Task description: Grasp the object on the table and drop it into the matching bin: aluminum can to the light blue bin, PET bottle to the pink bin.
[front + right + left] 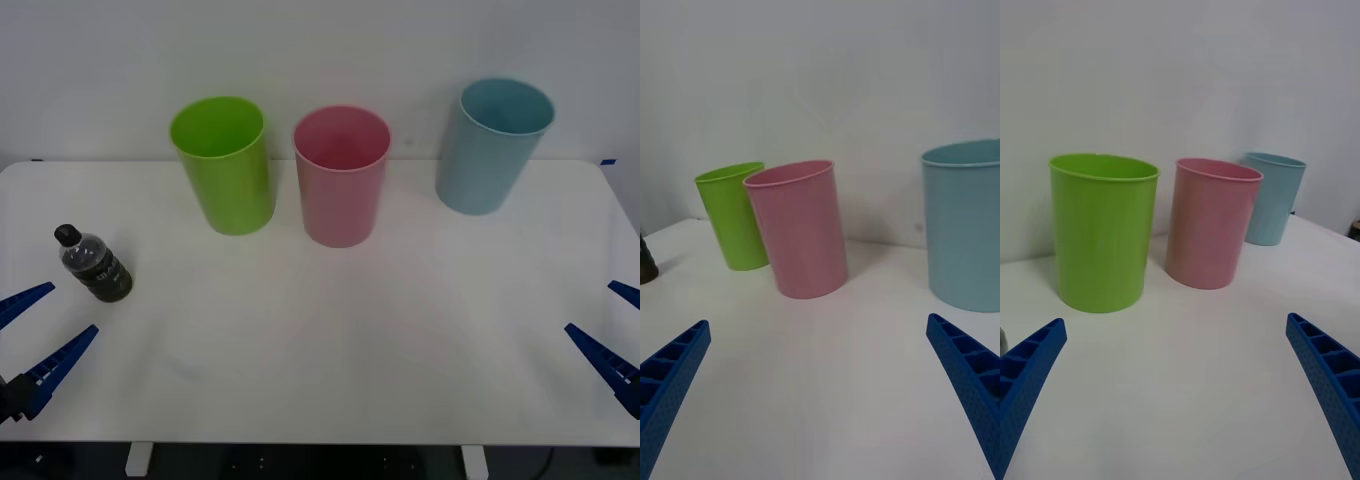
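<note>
The PET bottle (95,265), small and clear with a black cap and dark contents, stands on the white table (350,350) at the left. My left gripper (73,308) is open just in front of it, near the table's front left corner, holding nothing. At the front right, my right gripper (590,307) is open as well and empty. The pink bin (341,188) stands at the back centre and the light blue bin (492,145) at the back right. In the right wrist view the bottle's dark side (646,264) shows at the picture's edge, beyond my open right gripper (818,322).
A lime green bin (224,163) stands left of the pink one, behind the bottle. In the left wrist view the green bin (1101,232), the pink bin (1210,221) and the light blue bin (1271,199) stand beyond my open left gripper (1176,321). A white wall backs the table.
</note>
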Robot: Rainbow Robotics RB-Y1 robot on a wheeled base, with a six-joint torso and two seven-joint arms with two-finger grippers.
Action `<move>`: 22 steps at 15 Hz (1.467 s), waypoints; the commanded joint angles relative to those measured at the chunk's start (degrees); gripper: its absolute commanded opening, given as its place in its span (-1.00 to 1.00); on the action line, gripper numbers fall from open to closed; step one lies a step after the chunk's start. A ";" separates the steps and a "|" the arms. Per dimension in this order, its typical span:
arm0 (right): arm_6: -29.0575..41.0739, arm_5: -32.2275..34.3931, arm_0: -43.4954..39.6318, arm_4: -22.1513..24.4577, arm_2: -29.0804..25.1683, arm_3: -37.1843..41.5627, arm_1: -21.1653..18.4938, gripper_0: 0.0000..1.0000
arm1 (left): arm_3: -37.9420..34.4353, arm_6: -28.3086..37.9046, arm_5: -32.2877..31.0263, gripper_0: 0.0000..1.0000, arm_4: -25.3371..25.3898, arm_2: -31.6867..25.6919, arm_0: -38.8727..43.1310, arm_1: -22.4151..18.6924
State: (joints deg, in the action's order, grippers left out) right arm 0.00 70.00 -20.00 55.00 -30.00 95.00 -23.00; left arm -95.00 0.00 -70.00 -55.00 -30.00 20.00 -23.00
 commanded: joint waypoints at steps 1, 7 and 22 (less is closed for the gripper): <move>0.00 0.00 0.00 0.00 0.00 0.00 0.00 1.00 | 0.00 0.00 0.00 1.00 0.00 0.00 0.00 0.00; 0.00 0.00 0.00 0.00 0.00 0.00 0.00 1.00 | 1.31 0.44 1.27 1.00 1.91 0.47 1.88 1.29; 0.00 0.00 0.00 0.00 0.00 0.00 0.00 1.00 | 9.22 -7.65 19.46 1.00 -1.16 1.00 1.97 1.29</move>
State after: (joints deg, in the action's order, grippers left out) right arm 0.00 70.00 -20.00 55.00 -30.00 95.00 -23.00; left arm -87.05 -6.43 -50.82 -56.15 -28.97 22.71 -21.71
